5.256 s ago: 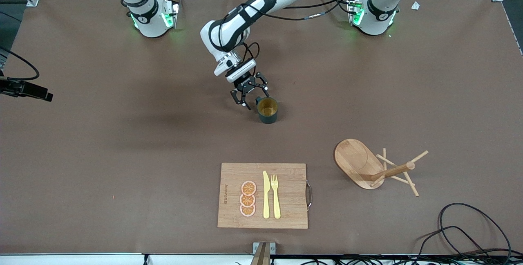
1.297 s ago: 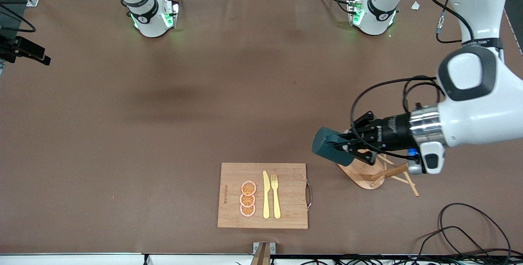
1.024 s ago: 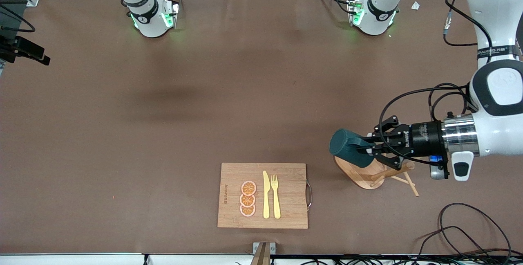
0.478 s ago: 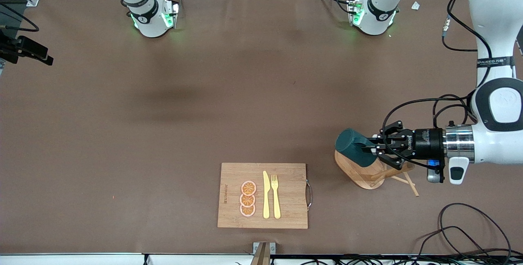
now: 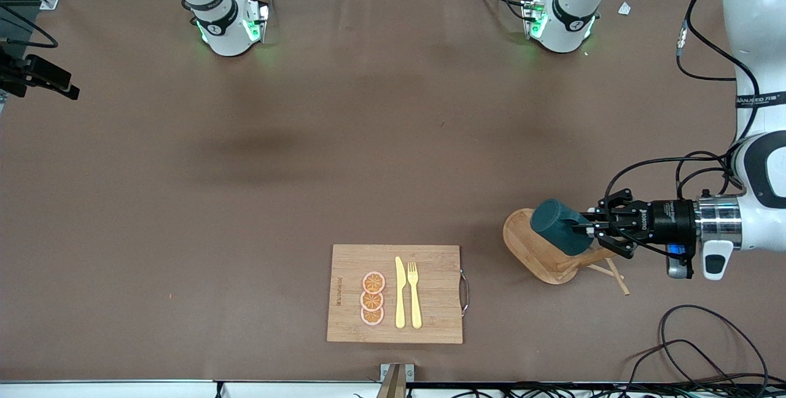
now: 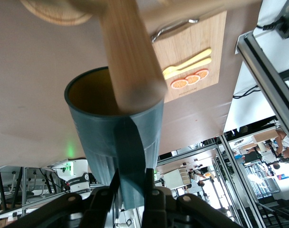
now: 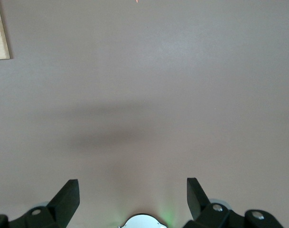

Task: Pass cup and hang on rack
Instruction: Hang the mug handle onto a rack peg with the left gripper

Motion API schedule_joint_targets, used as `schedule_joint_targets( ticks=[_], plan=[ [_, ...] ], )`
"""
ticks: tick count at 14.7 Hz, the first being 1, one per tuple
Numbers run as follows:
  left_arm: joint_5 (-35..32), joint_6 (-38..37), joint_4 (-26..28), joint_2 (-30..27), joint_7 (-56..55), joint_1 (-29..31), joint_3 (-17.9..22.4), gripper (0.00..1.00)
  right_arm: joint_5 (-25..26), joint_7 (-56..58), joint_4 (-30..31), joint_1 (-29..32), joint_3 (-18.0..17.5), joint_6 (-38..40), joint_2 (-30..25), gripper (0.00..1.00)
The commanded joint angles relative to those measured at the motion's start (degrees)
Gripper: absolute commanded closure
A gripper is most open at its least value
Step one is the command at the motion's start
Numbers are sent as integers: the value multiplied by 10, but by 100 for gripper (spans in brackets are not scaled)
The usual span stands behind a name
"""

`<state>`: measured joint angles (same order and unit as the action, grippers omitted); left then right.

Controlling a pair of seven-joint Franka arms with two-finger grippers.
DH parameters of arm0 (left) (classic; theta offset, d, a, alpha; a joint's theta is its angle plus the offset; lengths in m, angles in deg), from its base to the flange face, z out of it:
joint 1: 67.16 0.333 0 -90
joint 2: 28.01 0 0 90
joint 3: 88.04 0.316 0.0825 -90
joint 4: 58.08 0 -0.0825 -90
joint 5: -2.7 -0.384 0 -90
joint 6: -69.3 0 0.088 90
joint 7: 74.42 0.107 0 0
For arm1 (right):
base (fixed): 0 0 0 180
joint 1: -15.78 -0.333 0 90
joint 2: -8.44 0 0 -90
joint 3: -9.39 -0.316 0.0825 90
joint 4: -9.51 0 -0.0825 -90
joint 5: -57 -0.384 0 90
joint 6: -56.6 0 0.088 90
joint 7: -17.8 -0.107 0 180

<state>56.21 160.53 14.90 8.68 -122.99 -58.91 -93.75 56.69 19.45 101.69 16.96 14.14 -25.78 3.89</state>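
Observation:
The dark teal cup (image 5: 556,226) hangs on its side over the oval base of the wooden rack (image 5: 528,247), its bottom turned away from the left arm's wrist. My left gripper (image 5: 588,226) is shut on the cup's side handle (image 6: 130,156). In the left wrist view the cup's (image 6: 111,133) mustard-yellow mouth faces the rack, and the thick post (image 6: 130,57) crosses in front of the rim. Thin pegs (image 5: 616,276) stick out beside the post. My right gripper (image 7: 132,190) waits open with nothing in it, high over bare table.
A wooden cutting board (image 5: 430,312) holding orange slices (image 5: 372,298), a yellow knife and a fork (image 5: 414,295) lies near the front camera, beside the rack toward the right arm's end. Black cables (image 5: 706,343) coil near the front edge at the left arm's end.
My left gripper has carried the cup sideways toward the left arm's end of the table, bringing it over the rack's base and close to the post. The right gripper stays open.

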Motion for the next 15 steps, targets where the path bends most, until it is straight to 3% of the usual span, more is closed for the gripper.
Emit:
schedule_joint_targets(
  ticks=[1,5,6,9,11,15],
  plan=[
    [7,-6,0,10,32,17,-3,88,-8,6,5,13,-10,-2,-9,0],
    [7,-6,0,18,47,23,-3,84,-7,6,5,12,-11,1,-9,0],
    [8,-6,0,18,48,22,-3,79,-7,7,5,12,-11,1,-9,0],
    [12,-6,-3,17,46,20,-3,49,-7,8,5,10,-11,2,-9,0],
    [8,-6,-5,14,39,14,-4,38,-7,8,5,9,-14,4,-10,0],
    [4,-5,-13,-2,8,12,-4,29,-7,7,6,9,-16,3,-10,0]
  ],
)
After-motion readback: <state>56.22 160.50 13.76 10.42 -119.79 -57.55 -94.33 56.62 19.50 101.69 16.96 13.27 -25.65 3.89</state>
